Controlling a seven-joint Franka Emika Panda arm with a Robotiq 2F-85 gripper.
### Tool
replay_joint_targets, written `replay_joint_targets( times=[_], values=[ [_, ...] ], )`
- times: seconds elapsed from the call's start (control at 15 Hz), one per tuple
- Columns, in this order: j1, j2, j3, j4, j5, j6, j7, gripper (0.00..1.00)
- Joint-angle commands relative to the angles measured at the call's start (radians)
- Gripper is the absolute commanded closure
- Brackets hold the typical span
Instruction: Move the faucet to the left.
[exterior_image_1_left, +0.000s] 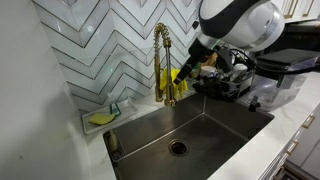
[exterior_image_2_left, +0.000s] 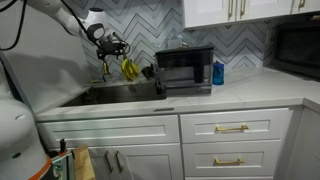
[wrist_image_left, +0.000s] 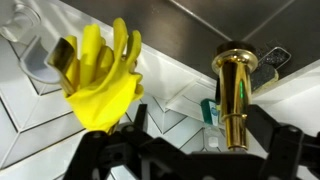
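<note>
Backsplash (exterior_image_1_left: 90, 40): white chevron tile, dark grout.
Countertop (exterior_image_2_left: 240, 98): white.
Lower cabinets (exterior_image_2_left: 135, 150): white, brass pulls (exterior_image_2_left: 232, 128), 6 o'clock.
Upper cabinets (exterior_image_2_left: 225, 12): white, 1 o'clock.
Microwave (exterior_image_2_left: 184, 70): black, right.

Tight spot around the faucet (exterior_image_1_left: 162, 60): tiled wall (exterior_image_1_left: 90, 45) right behind it, yellow gloves (wrist_image_left: 100, 75) hanging just beside the stem. Sink basin (exterior_image_1_left: 215, 125) below is wide open though. On the bench (exterior_image_2_left: 235, 96), a black box (exterior_image_2_left: 183, 68) stands right at the sink's edge.

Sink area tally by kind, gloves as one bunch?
Brass-gold gooseneck faucet: 1
Stainless steel sink basin: 1
Yellow rubber glove bunch: 1
Flat yellow pad on ledge: 1
Small green item beside it: 1
Total: 5
</note>
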Motion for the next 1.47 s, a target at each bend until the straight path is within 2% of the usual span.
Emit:
replay_joint_targets(
  times=[0.0,0.27,0.47,0.93,1.13,1.2,1.27,1.4],
  values=[
    [-0.016,-0.094,-0.025,-0.068,-0.081,-0.045,0.169,0.00],
    [-0.024,-0.171,-0.060,-0.089,-0.113,-0.174,0.322,0.00],
    [-0.017,-0.237,-0.093,-0.095,-0.078,-0.245,0.367,0.00],
    [0.043,-0.467,-0.259,-0.205,0.164,-0.289,0.247,0.00],
    [0.056,-0.550,-0.325,-0.251,0.215,-0.358,0.198,0.00],
    [0.054,-0.575,-0.337,-0.268,0.215,-0.385,0.183,0.00],
    [0.033,-0.501,-0.305,-0.196,0.183,-0.354,0.221,0.00],
    [0.032,-0.541,-0.323,-0.224,0.195,-0.381,0.202,0.00]
  ],
)
